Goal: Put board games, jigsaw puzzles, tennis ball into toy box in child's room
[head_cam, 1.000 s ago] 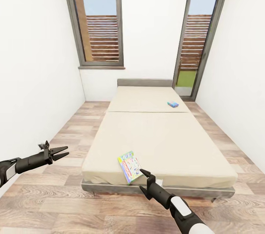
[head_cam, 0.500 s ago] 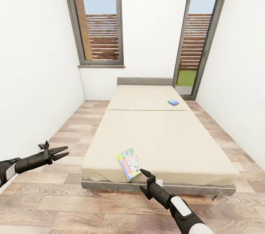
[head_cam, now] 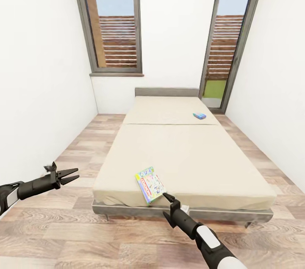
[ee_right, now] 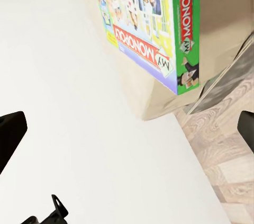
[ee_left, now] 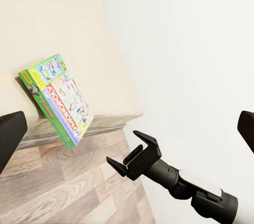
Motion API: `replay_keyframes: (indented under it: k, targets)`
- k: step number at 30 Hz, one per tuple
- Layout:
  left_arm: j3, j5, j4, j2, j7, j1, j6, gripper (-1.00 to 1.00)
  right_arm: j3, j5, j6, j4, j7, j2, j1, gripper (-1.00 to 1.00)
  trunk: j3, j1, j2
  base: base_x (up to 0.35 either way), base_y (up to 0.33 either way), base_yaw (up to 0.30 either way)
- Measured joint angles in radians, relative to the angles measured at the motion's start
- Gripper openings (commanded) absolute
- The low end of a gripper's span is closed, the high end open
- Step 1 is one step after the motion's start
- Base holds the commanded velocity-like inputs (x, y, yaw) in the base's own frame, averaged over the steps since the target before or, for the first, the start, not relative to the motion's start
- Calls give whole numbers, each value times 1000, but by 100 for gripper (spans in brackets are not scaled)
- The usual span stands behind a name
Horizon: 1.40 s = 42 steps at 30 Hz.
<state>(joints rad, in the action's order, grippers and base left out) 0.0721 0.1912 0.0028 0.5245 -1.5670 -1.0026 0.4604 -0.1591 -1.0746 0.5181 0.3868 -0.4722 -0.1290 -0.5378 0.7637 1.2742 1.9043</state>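
Two board games lie on the bed. The green-edged one with the white busy cover sits tilted at the mattress's near edge, also seen in the left wrist view and close up in the right wrist view. The small blue one lies far up the bed on the right. My right gripper is open, just short of the green-edged game's near corner, not touching it. My left gripper hangs open over the floor left of the bed. The toy box, table, puzzles and ball are out of view.
White walls close in on both sides of the bed, with wood-plank floor in strips along each side. Tall grey-framed windows stand behind the low grey headboard. The bed's grey frame edge is just below my right gripper.
The view has crept slightly, so the bed sits a bit higher in the picture. My right gripper has edged closer to the green-edged game's near corner. The left arm has held still.
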Motion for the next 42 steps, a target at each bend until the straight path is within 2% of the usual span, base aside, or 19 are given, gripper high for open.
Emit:
replay_keyframes:
  k: [37,42]
  targets:
    - [0,0,0,0,0,0,0,100,0,-3,-1,1,-6,0,1,100,116,142,259,0,0,0]
    - [2,0,0,0,0,0,-1,100,0,-2,-2,7,-7,0,0,100,116,142,259,0,0,0]
